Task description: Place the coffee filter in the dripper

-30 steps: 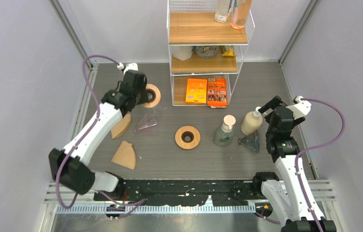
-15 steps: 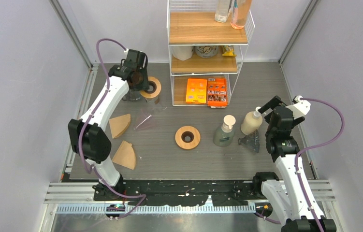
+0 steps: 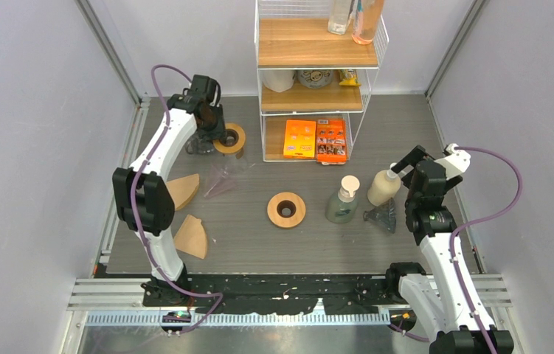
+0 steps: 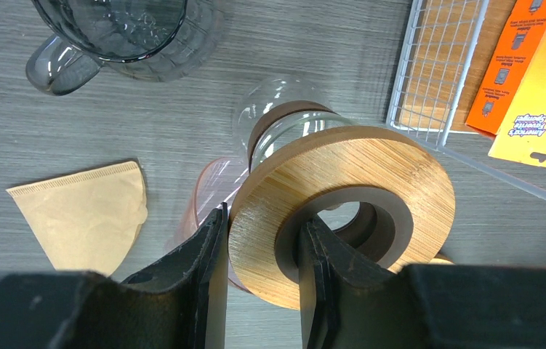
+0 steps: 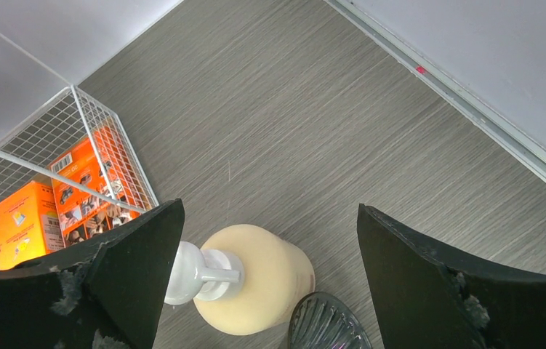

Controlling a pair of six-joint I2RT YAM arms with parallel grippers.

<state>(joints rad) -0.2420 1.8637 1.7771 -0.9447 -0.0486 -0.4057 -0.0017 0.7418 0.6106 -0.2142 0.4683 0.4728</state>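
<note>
**Status:** L pincer [image 4: 264, 225] is clamped on the wood collar of the dripper [image 4: 371, 167], one finger outside the rim, the other inside the centre hole. Glass body stands below on the counter [image 4: 51, 138]. R pincer [image 5: 270, 209] has jaws wide apart, holds nothing, sits above a cream soap bottle [image 5: 255, 287]. Coffee filter [image 4: 84, 207] lies flat on the counter near the dripper, untouched. A 2nd filter [image 3: 191, 236] lies nearer the arm bases.

**Risks:**
1. Grip takes one side of the collar only, so the dripper may tilt or slip if swung fast.
2. Finger in the hole blocks the opening, so no filter seats until L lets go.
3. Glass jug [image 4: 124, 36], pink cone [image 4: 208, 193] and wire shelf [image 4: 430, 65] are close: knock hazard at set-down.
4. Flat paper is likely to slide rather than lift.
</note>
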